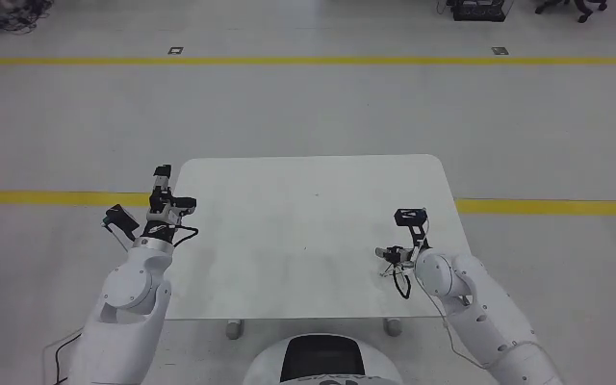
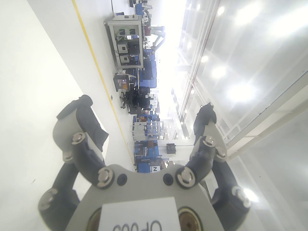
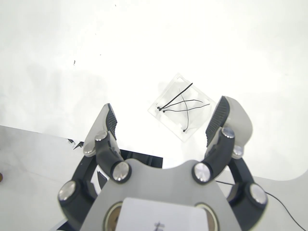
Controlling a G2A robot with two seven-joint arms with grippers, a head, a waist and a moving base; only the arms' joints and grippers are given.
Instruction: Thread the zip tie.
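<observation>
Looking through the right wrist view, I find the right gripper [image 3: 166, 103] spread wide and empty above the white table [image 3: 154, 37]. Four black zip ties [image 3: 175, 96] lie crossed in a clear tray [image 3: 168, 124] on the table, ahead of that gripper, apart from its fingers. The left gripper [image 2: 145, 104] is likewise spread wide and empty, at the table's left edge

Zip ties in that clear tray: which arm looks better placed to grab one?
The right, likely: the open right gripper points at the clear tray holding the black zip ties; the left gripper faces out into the room.
</observation>
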